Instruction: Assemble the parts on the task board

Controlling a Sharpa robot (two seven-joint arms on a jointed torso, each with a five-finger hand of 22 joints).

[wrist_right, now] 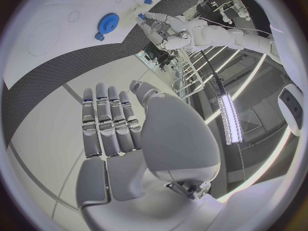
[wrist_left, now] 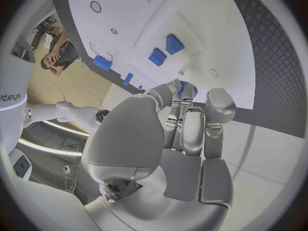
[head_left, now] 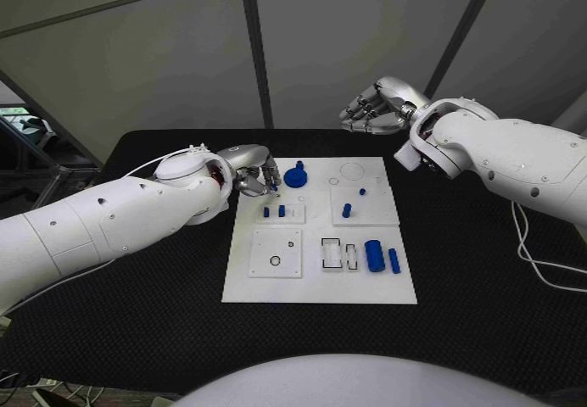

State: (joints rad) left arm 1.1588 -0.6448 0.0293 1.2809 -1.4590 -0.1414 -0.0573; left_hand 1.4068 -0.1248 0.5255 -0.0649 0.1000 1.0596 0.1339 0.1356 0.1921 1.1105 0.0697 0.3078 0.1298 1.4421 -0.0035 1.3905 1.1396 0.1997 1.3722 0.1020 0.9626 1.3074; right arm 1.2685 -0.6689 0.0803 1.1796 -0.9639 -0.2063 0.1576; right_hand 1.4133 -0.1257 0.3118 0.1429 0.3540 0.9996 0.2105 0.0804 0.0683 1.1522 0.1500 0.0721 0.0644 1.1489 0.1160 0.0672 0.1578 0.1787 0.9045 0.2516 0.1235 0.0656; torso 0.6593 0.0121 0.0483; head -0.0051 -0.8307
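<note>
Looking down in the head view, the white task board [head_left: 321, 288] sat mid-frame on the black table [head_left: 489, 322]. The left hand [head_left: 254, 177] hovered at the board's upper-left edge, fingers curled by the blue gear [head_left: 295, 177]; whether it held anything could not be told there. Two small pegs [head_left: 273, 211] stood centre-left, a peg [head_left: 348, 209] centre, and blue cylinders [head_left: 381, 257] lower right. The right hand [head_left: 376, 108] hung upper right, off the board, fingers nearly straight, nothing in them.

Left wrist view: fingers [wrist_left: 192, 131] bunched around a blue piece [wrist_left: 187, 89], apparently pinching it. Upside-down lettering read "sharpa".

Right wrist view: fingers [wrist_right: 109, 120] lay straight together, holding nothing; the gear [wrist_right: 108, 22] sat upper left.
</note>
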